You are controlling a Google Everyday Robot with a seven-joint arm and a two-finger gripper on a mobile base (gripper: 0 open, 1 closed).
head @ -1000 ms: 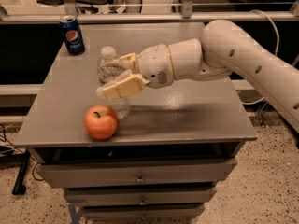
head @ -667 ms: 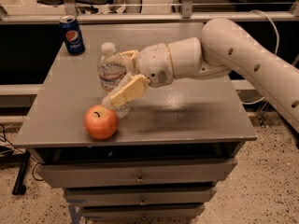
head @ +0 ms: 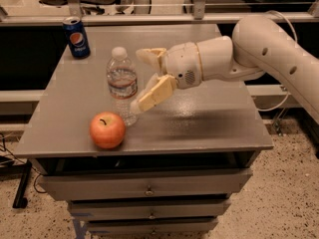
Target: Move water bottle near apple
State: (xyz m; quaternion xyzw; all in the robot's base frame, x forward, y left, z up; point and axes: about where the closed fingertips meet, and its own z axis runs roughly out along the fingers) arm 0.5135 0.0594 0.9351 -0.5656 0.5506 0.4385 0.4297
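since a second ago we are seeing the gripper (head: 139,80) moving away from the water bottle (head: 122,86): back then its fingers were already mostly open, and now they are standing wide apart with nothing between them. the gripper is hovering just to the right of the bottle, above the table (head: 199,128). its upper finger (head: 149,56) is pointing toward the bottle's shoulder and its lower finger (head: 155,92) is slanting down toward the bottle's base. we cannot tell whether that lower tip is touching the plastic. the arm (head: 269,49) is reaching in from the right edge of the view.

the bottle is staying where it was, standing upright on the left half of the table with its white cap on top. the apple (head: 107,130) is sitting just in front of it and slightly to the left, close to the table's front edge, with its stem pointing up. the two are looking almost in contact. a blue can (head: 77,37) is standing upright at the far left corner, well apart from both. under the tabletop we are seeing closed drawers (head: 149,188)
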